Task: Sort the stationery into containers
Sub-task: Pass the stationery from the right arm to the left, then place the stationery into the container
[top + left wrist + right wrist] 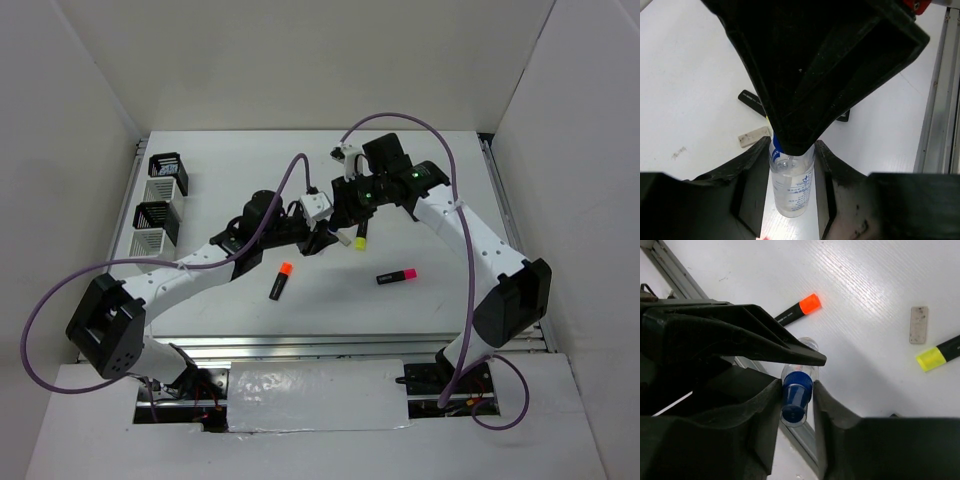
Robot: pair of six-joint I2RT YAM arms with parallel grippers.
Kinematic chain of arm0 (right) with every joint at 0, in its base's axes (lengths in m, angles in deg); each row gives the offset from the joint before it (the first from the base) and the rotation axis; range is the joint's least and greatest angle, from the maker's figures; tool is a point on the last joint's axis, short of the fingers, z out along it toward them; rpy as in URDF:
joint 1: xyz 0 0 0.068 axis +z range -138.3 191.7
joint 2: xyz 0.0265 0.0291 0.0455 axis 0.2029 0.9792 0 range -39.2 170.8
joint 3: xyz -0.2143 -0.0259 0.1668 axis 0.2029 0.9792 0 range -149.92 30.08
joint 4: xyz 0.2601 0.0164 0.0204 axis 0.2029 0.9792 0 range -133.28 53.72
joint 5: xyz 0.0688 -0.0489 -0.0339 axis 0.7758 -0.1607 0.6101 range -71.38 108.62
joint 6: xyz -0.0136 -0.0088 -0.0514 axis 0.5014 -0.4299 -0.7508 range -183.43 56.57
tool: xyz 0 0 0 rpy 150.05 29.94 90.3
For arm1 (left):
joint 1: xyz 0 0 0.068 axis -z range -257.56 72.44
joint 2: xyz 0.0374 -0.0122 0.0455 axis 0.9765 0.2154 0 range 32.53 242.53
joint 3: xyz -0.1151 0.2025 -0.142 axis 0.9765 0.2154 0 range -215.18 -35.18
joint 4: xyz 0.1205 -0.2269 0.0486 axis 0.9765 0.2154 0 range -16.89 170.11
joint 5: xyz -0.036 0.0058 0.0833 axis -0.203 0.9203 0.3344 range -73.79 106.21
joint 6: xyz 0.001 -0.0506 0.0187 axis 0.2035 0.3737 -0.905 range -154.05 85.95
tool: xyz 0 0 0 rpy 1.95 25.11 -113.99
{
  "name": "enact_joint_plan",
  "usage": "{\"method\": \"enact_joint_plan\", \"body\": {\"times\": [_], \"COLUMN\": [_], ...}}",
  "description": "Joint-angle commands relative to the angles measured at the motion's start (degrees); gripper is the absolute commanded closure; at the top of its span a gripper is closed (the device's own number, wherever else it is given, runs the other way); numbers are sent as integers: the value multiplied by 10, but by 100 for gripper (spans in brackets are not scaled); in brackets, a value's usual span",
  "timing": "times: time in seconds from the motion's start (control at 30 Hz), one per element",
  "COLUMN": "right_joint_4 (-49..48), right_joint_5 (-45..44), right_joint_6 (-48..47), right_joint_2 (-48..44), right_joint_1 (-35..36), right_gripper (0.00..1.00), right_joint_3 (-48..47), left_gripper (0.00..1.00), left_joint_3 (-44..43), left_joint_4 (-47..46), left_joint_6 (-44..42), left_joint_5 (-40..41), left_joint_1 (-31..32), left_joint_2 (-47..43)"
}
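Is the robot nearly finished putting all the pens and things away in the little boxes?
Not nearly. Done: nothing that I can see inside the cups. In hand: both the left end effector and the right end effector grip a small blue-capped bottle. To do: the orange highlighter, pink highlighter, yellow highlighter and eraser lie on the table.

You can't see the small bottle point(790, 190) in top view; it's buried where left gripper point(322, 238) and right gripper point(352, 212) meet. On left wrist the right gripper's finger hides nearly all its blue cap point(796, 392) and the coloured ends of two black-bodied highlighters point(751, 100); label print too small to read. On right wrist the yellow highlighter point(939, 353) runs off the right edge, and the orange highlighter point(800, 310) has its barrel under a finger.
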Motion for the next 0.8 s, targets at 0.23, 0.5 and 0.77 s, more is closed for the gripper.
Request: {"method": "enact_joint_plan", "body": {"times": [0.23, 0.5, 0.77], "right_joint_4": [-22, -25, -29], "right_joint_5": [26, 46, 39], "right_joint_6": [26, 24, -3], "right_joint_2": [14, 33, 21], "right_joint_1": [-47, -188, -245], "right_gripper": [14, 14, 15], "right_joint_3": [-72, -127, -69], "left_gripper": [99, 100, 100], "left_joint_3": [25, 38, -20], "left_joint_4": [-13, -30, -27], "left_joint_6": [28, 142, 110], "left_joint_5": [18, -2, -56], "left_joint_1": [-37, -262, -460], "left_joint_2": [-39, -95, -57]}}
